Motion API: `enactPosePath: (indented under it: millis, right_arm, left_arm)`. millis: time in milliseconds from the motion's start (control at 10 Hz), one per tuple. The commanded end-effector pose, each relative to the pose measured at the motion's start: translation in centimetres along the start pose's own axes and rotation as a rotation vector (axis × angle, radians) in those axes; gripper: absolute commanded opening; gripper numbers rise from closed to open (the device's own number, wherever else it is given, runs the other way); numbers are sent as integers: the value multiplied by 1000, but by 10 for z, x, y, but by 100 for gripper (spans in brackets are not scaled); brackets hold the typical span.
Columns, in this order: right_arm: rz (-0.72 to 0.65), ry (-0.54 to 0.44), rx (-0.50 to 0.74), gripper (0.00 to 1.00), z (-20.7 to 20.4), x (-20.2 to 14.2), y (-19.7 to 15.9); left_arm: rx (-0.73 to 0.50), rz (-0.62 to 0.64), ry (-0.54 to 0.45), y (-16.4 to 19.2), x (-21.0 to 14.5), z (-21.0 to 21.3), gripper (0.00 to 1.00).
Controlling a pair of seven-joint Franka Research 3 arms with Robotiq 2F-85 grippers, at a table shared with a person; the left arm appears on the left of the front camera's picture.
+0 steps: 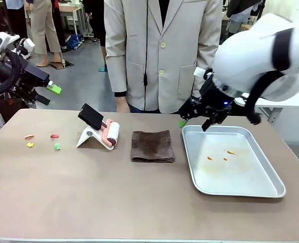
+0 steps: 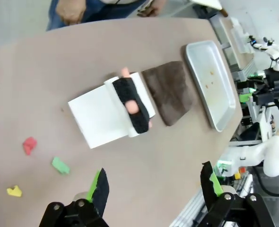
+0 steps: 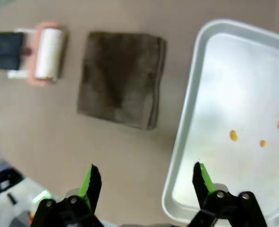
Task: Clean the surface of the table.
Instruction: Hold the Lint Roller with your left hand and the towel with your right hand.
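Tan-brown table (image 1: 88, 192) is seen stretched across the front view, a folded cloth (image 1: 152, 146) laid at its middle, coloured scraps (image 1: 54, 136) at 9 o'clock, a metal tray (image 1: 235, 178) at 3 o'clock. Left gripper (image 2: 153, 182) and right gripper (image 3: 146, 177) are held wide open, nothing gripped.

On the table (image 1: 88, 202), scraps (image 1: 43, 142) lie at the left, with a roller (image 1: 111, 132) on its stand (image 1: 87, 136) to their right. A cloth (image 1: 152, 146) lies mid-table and a tray (image 1: 240, 177) at the right. Crumbs (image 1: 224, 154) lie in the tray, and a person (image 1: 159, 55) stands behind the table.
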State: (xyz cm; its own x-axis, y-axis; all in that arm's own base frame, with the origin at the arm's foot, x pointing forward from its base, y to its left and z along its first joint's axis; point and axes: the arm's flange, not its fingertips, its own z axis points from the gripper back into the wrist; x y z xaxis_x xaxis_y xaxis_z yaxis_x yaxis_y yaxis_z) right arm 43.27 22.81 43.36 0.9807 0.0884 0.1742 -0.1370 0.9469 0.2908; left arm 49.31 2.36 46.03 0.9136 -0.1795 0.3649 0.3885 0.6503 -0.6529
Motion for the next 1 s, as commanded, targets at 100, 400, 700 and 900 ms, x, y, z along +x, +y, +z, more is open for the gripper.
enactPosePath:
  millis: [100,400,700,900]
  right_arm:
    - [-188,8,-12,100,-29,32,33]
    - [-298,6,-4,100,-32,35,32]
    - [-254,30,-4,100,-37,34,27]
    - [-274,23,-5,100,-34,35,26]
  left_arm:
    - [5,12,53,0,9,-5,100]
    - [-5,15,60,8,8,-9,100]
    - [1,4,43,8,6,-12,100]
    - [1,16,43,9,6,-12,100]
